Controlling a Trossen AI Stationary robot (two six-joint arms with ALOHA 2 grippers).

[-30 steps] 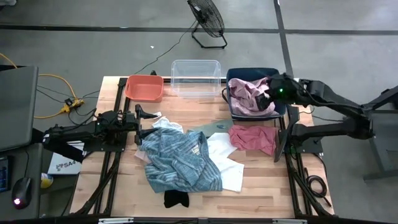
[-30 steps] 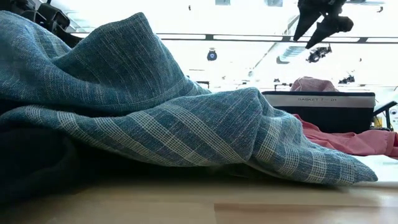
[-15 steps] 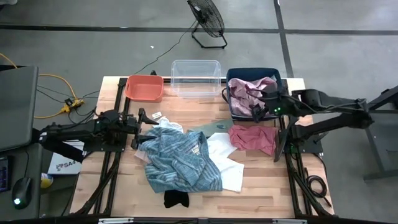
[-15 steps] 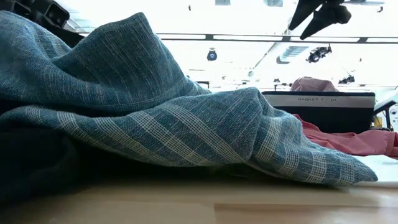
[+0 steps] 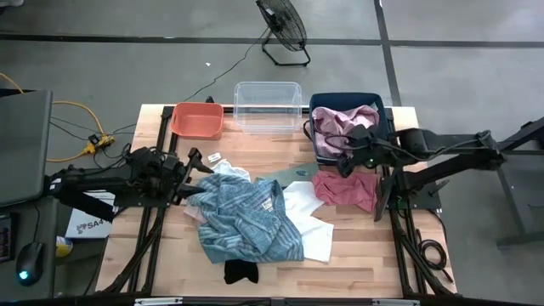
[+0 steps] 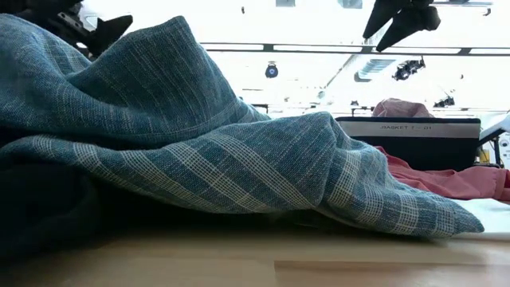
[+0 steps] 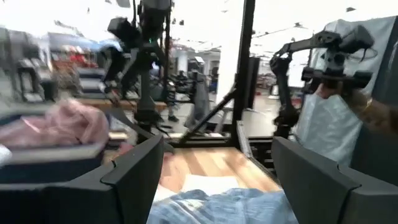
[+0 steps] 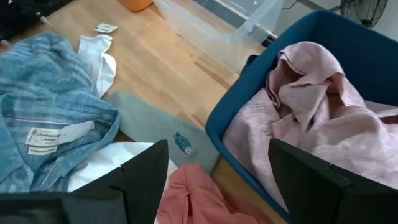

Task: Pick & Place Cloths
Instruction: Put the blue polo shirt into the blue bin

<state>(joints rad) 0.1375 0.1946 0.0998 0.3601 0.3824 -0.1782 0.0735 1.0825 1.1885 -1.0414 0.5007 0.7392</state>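
The large blue-striped cloth (image 5: 246, 217) lies heaped mid-table, over part of a white cloth (image 5: 308, 223). An olive green cloth (image 5: 289, 176) and a dark red cloth (image 5: 344, 189) lie flat beside the dark blue bin (image 5: 316, 109), which holds the large pink cloth (image 5: 338, 127). A small black cloth (image 5: 240, 272) lies near the front edge. My left gripper (image 5: 195, 161) (image 7: 217, 155) stands open above the striped cloth's left edge, holding nothing. My right gripper (image 5: 345, 160) (image 8: 217, 155) hangs open and bare over the bin's near corner and the dark red cloth (image 8: 193, 196).
An orange bin (image 5: 197, 120) and a clear bin (image 5: 268, 104) stand at the far edge, left of the blue bin. A small white cloth (image 5: 228, 169) and a paper tag (image 5: 214, 157) lie near my left gripper. A person (image 7: 348, 93) stands beyond the table's right side.
My right gripper has swung from over the pink cloth in the blue bin toward the table's near edge and a little left, staying open. My left gripper has risen and tipped its fingers upward, rolling somewhat, also still open. The cloths have not moved.
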